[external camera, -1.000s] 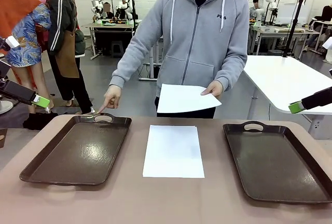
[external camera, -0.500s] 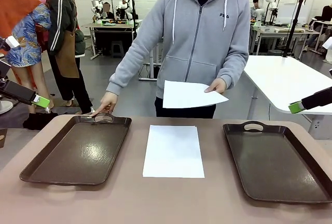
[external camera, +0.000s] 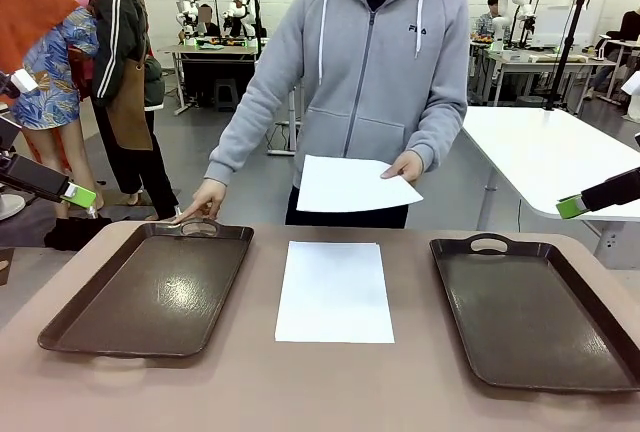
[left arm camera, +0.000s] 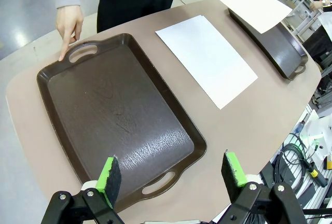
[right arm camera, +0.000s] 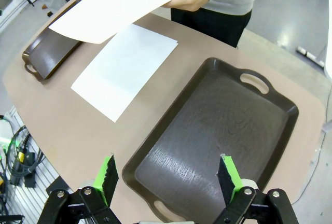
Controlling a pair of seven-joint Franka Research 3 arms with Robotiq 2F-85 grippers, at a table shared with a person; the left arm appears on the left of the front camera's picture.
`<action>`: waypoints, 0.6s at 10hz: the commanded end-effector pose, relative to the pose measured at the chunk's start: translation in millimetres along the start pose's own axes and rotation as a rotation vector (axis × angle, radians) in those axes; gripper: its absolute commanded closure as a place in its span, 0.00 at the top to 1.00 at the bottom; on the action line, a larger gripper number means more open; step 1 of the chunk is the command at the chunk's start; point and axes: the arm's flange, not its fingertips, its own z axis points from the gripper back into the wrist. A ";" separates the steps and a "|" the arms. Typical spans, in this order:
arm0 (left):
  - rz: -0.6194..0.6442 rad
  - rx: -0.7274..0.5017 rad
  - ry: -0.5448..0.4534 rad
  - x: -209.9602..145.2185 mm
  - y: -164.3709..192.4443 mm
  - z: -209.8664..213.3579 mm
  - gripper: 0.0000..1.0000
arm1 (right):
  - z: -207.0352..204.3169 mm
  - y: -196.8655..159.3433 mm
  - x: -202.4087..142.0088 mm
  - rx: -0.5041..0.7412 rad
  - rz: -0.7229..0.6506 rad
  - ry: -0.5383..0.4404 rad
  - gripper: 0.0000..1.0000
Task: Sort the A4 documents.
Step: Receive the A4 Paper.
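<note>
Jaws on both arms are spread wide. Left gripper [left arm camera: 171, 171] hangs over the near end of the left tray [external camera: 160, 287], and a person's hand [external camera: 208, 198] points at its far handle. One sheet [external camera: 335, 292] lies flat on the table [external camera: 300, 382] between the trays. A second sheet [external camera: 350, 184] is held up in the person's other hand [external camera: 405, 166] past the far edge. Right gripper [right arm camera: 167, 176] hangs over the right tray [external camera: 530, 312].

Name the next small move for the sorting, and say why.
Probably lower the left pincer, its jaws open, toward the sheet on the table. The person's hand points at the handle of the left tray, which holds nothing. The sheet lies flat between the two trays with nothing gripping it.
</note>
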 end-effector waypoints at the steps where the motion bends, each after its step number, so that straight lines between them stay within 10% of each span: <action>1: -0.013 0.001 0.002 -0.6 1.2 0.8 1.00 | -1.5 -0.9 -0.6 0.013 -0.002 -0.002 1.00; 6: 0.151 -0.093 0.048 34.1 -4.0 -53.2 1.00 | -1.5 -0.9 -0.6 0.013 -0.002 -0.002 1.00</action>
